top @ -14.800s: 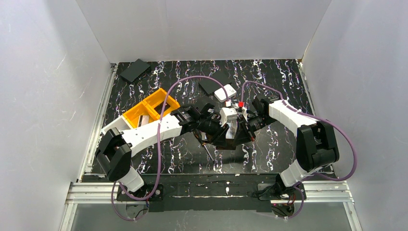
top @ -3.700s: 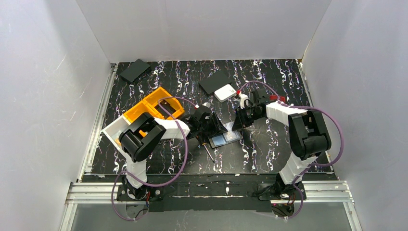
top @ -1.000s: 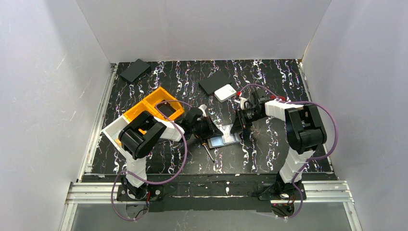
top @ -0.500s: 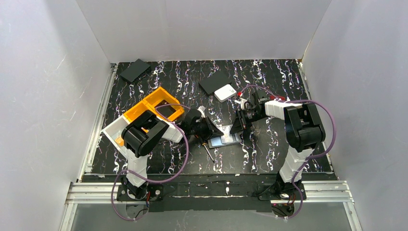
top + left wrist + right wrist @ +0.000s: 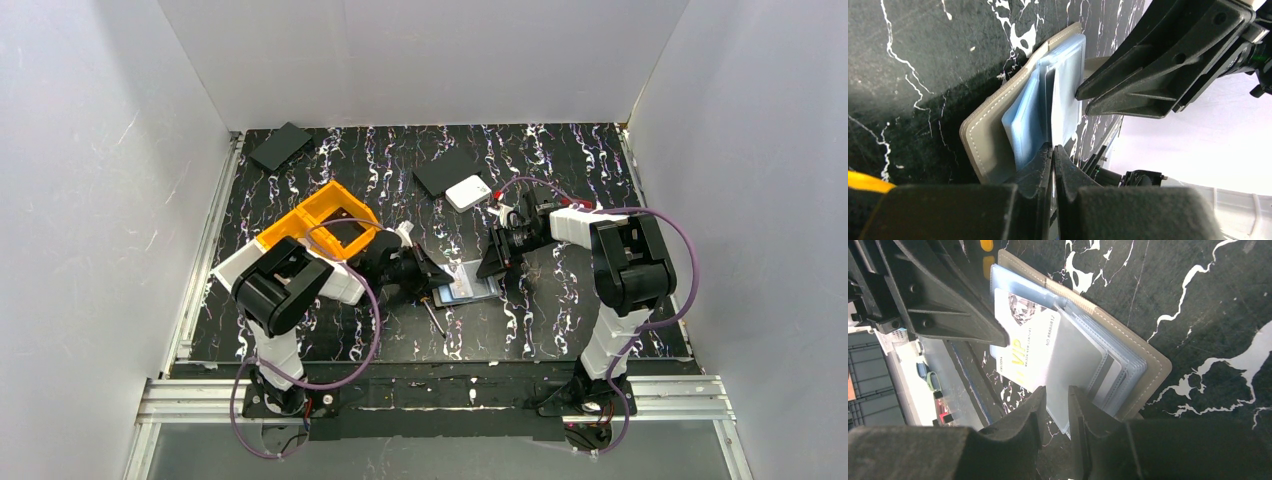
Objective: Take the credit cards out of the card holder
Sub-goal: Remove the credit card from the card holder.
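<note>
The card holder (image 5: pixel 470 284) lies open on the table, taupe outside (image 5: pixel 983 135) with pale blue sleeves. A white credit card (image 5: pixel 1020 347) printed "VIP" sticks out of a clear sleeve (image 5: pixel 1078 360); other credit cards stay inside their sleeves. My left gripper (image 5: pixel 1053 149) comes in from the left and is shut on that card's edge; its fingers (image 5: pixel 948 305) show in the right wrist view. My right gripper (image 5: pixel 1058 392) stands opposite at the holder's right end, with its fingers a small gap apart either side of the clear sleeve's corner. It also shows in the left wrist view (image 5: pixel 1083 101).
A screwdriver (image 5: pixel 434 312) lies just in front of the card holder. An orange bin (image 5: pixel 315 225) sits behind the left arm. A white square box (image 5: pixel 467 193) and a flat black rectangle (image 5: pixel 445 170) lie behind the grippers. Another black rectangle (image 5: pixel 280 146) is at the far left.
My left gripper closed on the white card's edge and its arm shifted a little left. My right gripper's fingers spread slightly. The card holder stayed in place.
</note>
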You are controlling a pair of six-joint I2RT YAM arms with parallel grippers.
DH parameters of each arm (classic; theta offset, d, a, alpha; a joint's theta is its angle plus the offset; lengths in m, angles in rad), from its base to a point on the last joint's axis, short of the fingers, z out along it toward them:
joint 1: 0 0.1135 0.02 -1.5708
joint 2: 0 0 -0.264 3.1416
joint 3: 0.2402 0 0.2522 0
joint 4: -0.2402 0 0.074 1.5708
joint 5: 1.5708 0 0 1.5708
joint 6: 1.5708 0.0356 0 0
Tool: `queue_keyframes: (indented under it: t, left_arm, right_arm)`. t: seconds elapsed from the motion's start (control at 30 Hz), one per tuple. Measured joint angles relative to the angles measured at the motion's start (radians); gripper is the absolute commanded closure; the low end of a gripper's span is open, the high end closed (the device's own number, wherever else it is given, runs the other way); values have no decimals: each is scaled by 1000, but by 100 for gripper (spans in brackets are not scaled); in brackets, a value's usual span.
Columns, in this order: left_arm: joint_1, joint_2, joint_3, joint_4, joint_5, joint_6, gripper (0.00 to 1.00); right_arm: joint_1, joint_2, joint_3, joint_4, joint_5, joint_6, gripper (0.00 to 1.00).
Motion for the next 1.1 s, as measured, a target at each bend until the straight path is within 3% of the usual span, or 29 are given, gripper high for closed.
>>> queue_keyframes:
  t: [0.4,0.53,0.83,1.1]
  left_arm:
    - [0,-130,-42,-116,0,59,100]
    - [2,-218,-53,-202,-2,100,100]
    - [10,-460,-48,-500,-35,261,100]
    - [11,-615,107,-884,-21,533,100]
  right_arm:
    - [-3,-2,0,-3,3,13,65]
    - [-3,-8,0,-8,5,6,60]
    - [-13,-79,-16,-18,23,-96,46]
    - [-16,-203,-21,-95,-29,-253,17]
